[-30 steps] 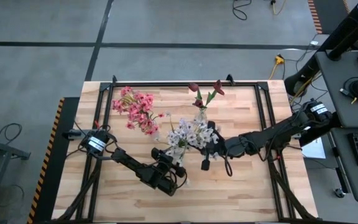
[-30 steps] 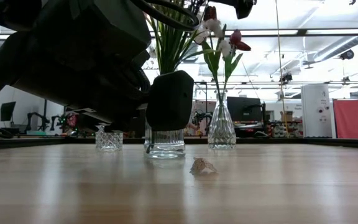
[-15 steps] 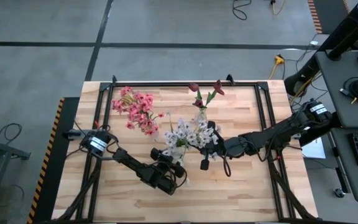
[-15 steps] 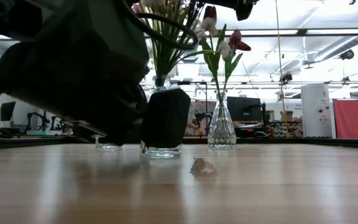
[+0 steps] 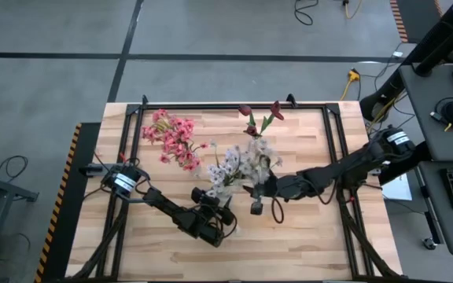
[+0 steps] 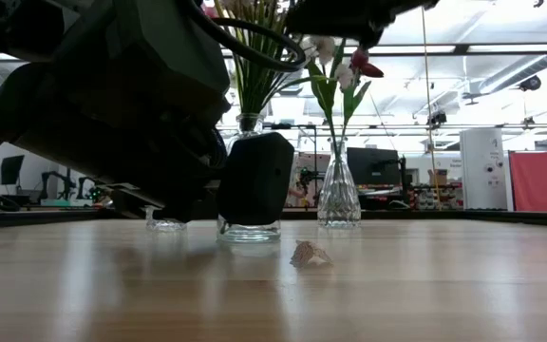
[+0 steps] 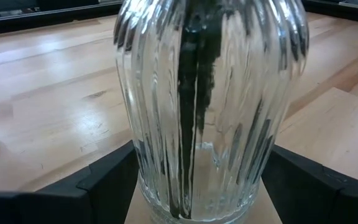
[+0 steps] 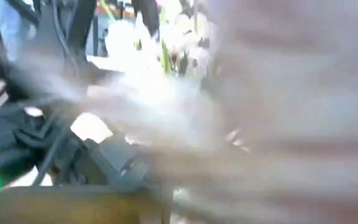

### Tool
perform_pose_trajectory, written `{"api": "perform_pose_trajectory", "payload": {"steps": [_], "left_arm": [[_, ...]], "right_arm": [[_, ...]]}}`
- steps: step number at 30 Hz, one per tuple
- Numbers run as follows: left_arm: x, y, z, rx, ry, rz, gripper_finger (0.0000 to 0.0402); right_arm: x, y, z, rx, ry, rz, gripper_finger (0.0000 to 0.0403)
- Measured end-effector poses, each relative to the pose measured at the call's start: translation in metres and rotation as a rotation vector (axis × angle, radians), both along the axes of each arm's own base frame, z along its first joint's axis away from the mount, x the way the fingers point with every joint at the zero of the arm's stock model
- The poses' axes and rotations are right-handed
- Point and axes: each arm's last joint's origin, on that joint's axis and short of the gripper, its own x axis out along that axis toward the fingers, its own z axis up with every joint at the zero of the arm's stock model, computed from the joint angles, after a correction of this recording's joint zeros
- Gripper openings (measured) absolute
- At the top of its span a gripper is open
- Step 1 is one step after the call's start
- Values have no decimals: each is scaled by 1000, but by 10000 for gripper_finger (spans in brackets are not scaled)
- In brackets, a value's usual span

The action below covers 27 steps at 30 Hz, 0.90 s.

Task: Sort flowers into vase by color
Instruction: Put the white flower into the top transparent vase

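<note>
A ribbed clear glass vase (image 7: 204, 93) stands with its base on the table (image 6: 248, 228) and holds the white-lilac flowers (image 5: 238, 165) on green stalks. My left gripper (image 7: 197, 186) is open. Its two fingers flank the vase's lower body. My right gripper (image 5: 259, 189) hovers high, just right of the white-lilac blossoms, and its own view is blurred. Pink flowers (image 5: 171, 137) stand in a small glass vase (image 6: 166, 223) at the far left. Dark red tulips (image 5: 259, 118) stand in a narrow glass vase (image 6: 338, 195) behind. My left gripper comes in nearly level from the table's near left. One finger (image 7: 104, 183) is on each side of the vase's lower wall (image 7: 148, 168). The vase stands upright on the table. I cannot tell whether the fingers touch the glass.
A small crumpled scrap (image 6: 310, 254) lies on the wood in front of the vases. A black metal frame (image 5: 211, 106) runs along the table's far and side edges. Bare wood lies toward the near edge (image 5: 305, 251).
The white-lilac blossoms have swung toward the table's far right and now stand more upright over their vase. In the low view, my left gripper's finger sits lower on the vase than before. The vase has stayed in place.
</note>
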Motion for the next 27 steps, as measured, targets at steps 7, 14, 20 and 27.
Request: {"api": "perform_pose_trajectory", "payload": {"steps": [7, 14, 20, 27], "left_arm": [[0, 0, 0, 1, 0, 0, 297], [-1, -1, 3, -3, 4, -6, 297], [-2, -1, 7, -9, 15, -11, 297], [-2, -1, 10, -13, 12, -12, 297]], "right_arm": [[0, 0, 4, 6, -19, 8, 114], [-4, -1, 7, 9, -3, 4, 128], [-19, -4, 20, 58, 16, -9, 148], [-33, 0, 34, 78, -3, 16, 178]]}}
